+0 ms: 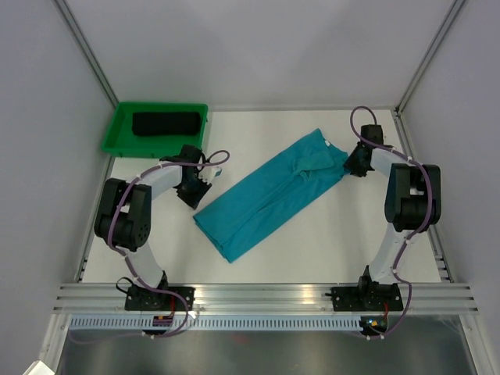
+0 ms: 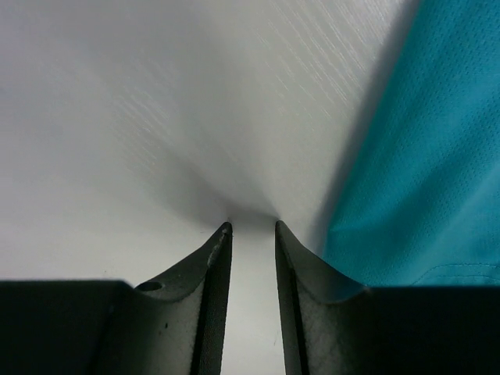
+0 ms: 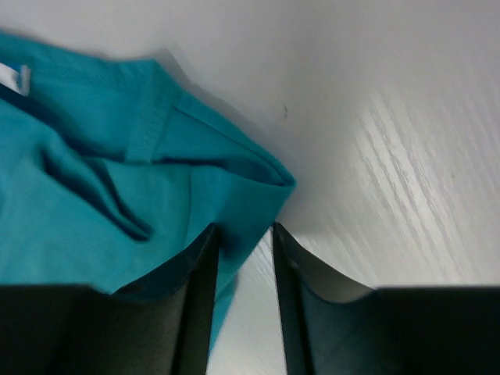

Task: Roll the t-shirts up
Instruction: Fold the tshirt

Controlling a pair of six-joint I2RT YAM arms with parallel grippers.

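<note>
A teal-blue t-shirt (image 1: 269,193), folded into a long strip, lies diagonally across the white table, with its hem end at the near left and its collar end at the far right. My left gripper (image 1: 195,195) is down at the table just left of the hem end. In the left wrist view it (image 2: 250,227) is open over bare table, with the cloth (image 2: 422,156) beside its right finger. My right gripper (image 1: 349,166) is at the collar end. In the right wrist view it (image 3: 244,228) is open, with a fold of the shirt (image 3: 117,180) reaching between the fingers. The white neck label (image 3: 14,78) shows at the far left.
A green tray (image 1: 117,131) at the far left corner holds a dark rolled cloth (image 1: 164,123). Grey walls and metal frame rails enclose the table on three sides. The arm bases stand on the rail at the near edge.
</note>
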